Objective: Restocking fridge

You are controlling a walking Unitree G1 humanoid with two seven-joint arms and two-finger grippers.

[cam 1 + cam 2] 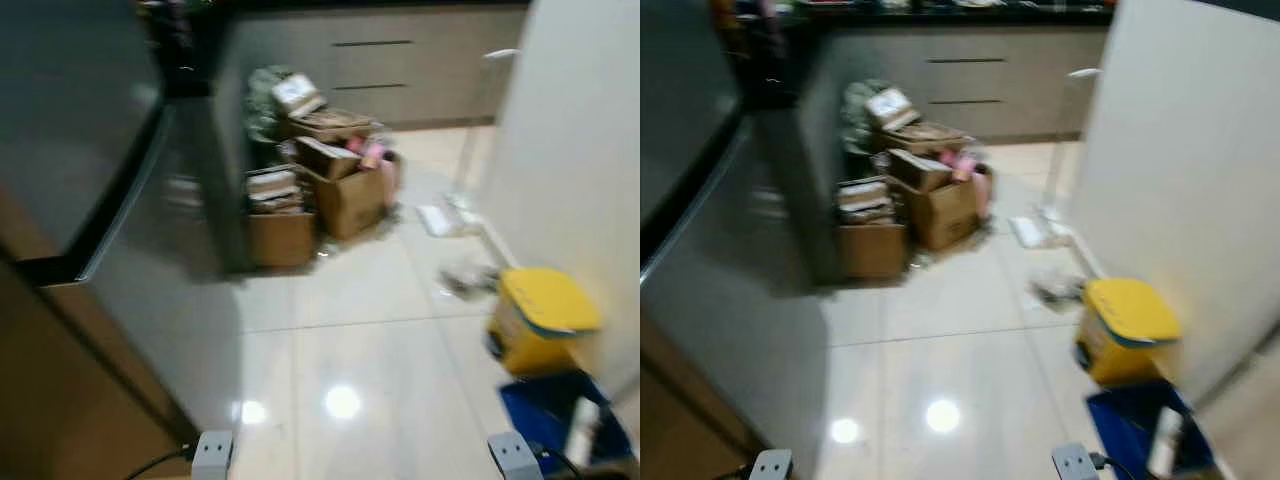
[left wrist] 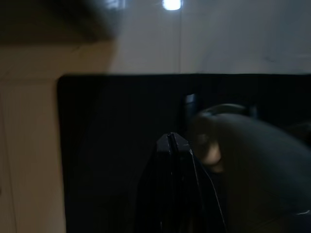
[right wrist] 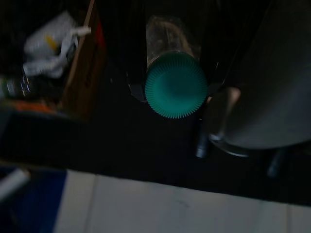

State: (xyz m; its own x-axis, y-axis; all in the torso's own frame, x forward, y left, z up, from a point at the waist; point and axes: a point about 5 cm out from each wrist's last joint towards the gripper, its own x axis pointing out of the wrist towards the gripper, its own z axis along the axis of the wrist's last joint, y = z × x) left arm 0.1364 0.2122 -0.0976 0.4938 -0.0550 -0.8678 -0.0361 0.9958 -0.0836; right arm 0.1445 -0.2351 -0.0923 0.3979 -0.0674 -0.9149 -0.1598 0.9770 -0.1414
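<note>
Fridge [image 1: 120, 200], dark and glossy, is seen along the left edge of the head views, its door surface reflecting the pale tiled floor [image 1: 350, 330]. Stacked cardboard boxes [image 1: 320, 180] are set against grey cabinets [image 1: 400, 70]; a yellow tub [image 1: 540, 320] and a blue crate [image 1: 550, 415] are seen by a white wall. No writing can be read through the blur.

In the left wrist view, the left gripper [image 2: 172, 143] is seen pressed closed, empty.

In the right wrist view, a clear bottle [image 3: 176, 82] with a teal ribbed cap is shown end-on; whether the right gripper grasps it cannot be told.
</note>
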